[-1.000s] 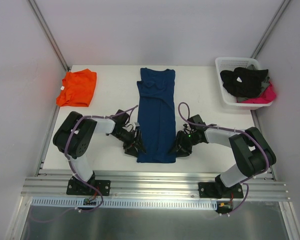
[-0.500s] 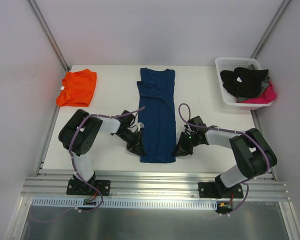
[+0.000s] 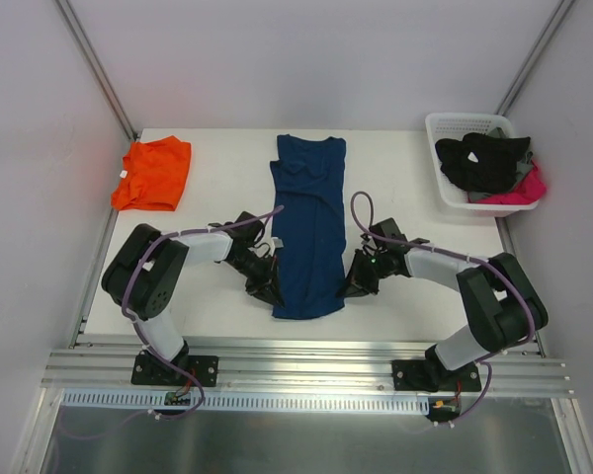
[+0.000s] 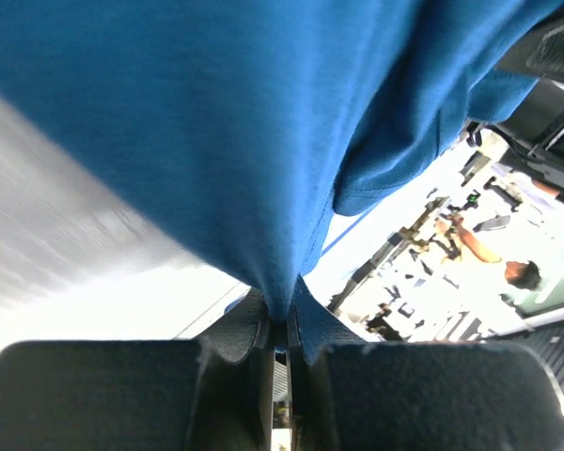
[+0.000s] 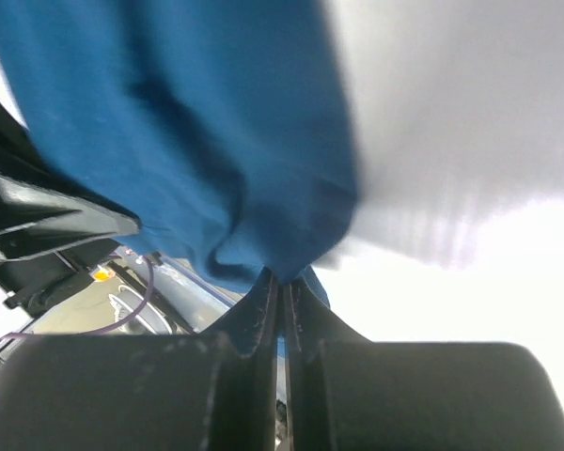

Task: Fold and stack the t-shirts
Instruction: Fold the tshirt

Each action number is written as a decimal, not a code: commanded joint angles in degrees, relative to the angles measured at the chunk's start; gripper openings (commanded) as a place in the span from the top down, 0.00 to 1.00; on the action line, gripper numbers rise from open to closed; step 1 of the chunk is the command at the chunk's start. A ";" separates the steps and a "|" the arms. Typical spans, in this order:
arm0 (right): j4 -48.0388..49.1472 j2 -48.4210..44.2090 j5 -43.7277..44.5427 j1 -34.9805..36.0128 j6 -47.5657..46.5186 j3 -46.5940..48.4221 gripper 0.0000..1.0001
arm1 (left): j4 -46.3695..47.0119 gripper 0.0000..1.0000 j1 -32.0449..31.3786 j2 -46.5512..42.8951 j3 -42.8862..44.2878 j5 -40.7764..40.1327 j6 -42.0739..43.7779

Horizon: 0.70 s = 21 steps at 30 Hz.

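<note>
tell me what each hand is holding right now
left hand: closed on the navy t-shirt, at its near hem
right hand: closed on the same navy t-shirt's near hem

One t-shirt (image 3: pixel 309 227) is laid lengthwise mid-surface (image 3: pixel 217 188), with the left pincer (image 3: pixel 269 292) and right pincer (image 3: pixel 346 288) at its near corners. A second t-shirt (image 3: pixel 153 173) is set far left; a basket (image 3: pixel 445 195), clothes (image 3: pixel 484 163) piled in it, far right.

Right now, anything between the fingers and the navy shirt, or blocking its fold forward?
Nothing visible. Left fingers and right fingers are both shut on the navy shirt's near hem. Orange shirt lies far left, basket far right, both off the fold path.
</note>
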 commanded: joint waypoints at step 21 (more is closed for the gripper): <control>-4.87 -5.13 2.49 -4.49 -8.42 15.32 1.00 | -12.49 1.00 6.26 -3.68 17.73 -8.42 14.18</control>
